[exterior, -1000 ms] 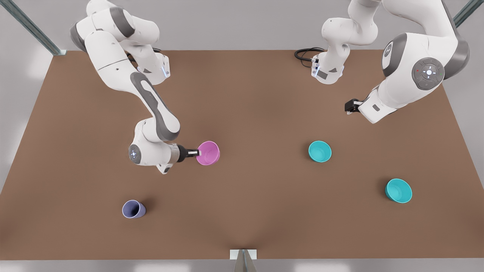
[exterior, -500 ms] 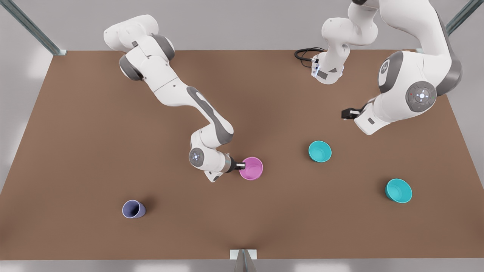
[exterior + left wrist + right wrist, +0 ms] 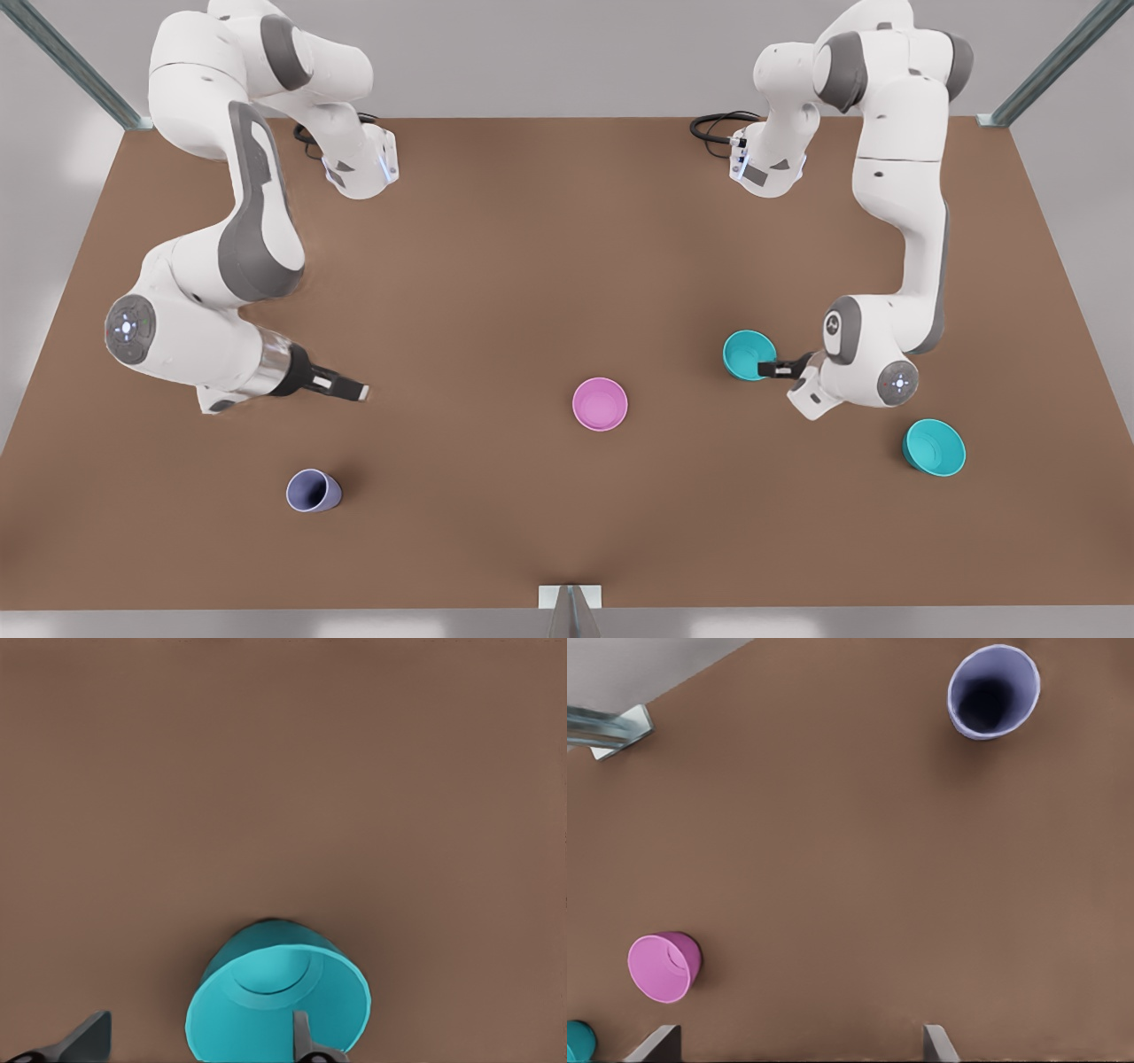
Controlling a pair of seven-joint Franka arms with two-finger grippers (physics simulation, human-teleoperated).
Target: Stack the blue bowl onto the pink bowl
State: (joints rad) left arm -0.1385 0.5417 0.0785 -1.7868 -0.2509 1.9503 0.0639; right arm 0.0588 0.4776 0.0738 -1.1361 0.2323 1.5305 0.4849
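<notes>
Claw states first: both are open and hold nothing. Nearest to me on the bench (image 3: 532, 221) stand a lavender cup (image 3: 312, 491), at the front view's left, and a spare teal bowl (image 3: 934, 447), at the front view's right; neither is touched. A little farther, near the middle, the pink bowl (image 3: 600, 404) sits upright and alone, with nothing inside it. The right claw (image 3: 354, 391) hangs well apart from it toward the front view's left, and this arm is drawing back. Farther again, the left claw (image 3: 769, 368) is at the blue bowl (image 3: 749, 354). In the left wrist view one finger (image 3: 306, 1038) is inside the rim and the other is outside, not closed on the wall. I judge that the stacking is not yet begun: grasping, lifting, carrying and setting the blue bowl into the pink one are all left.
</notes>
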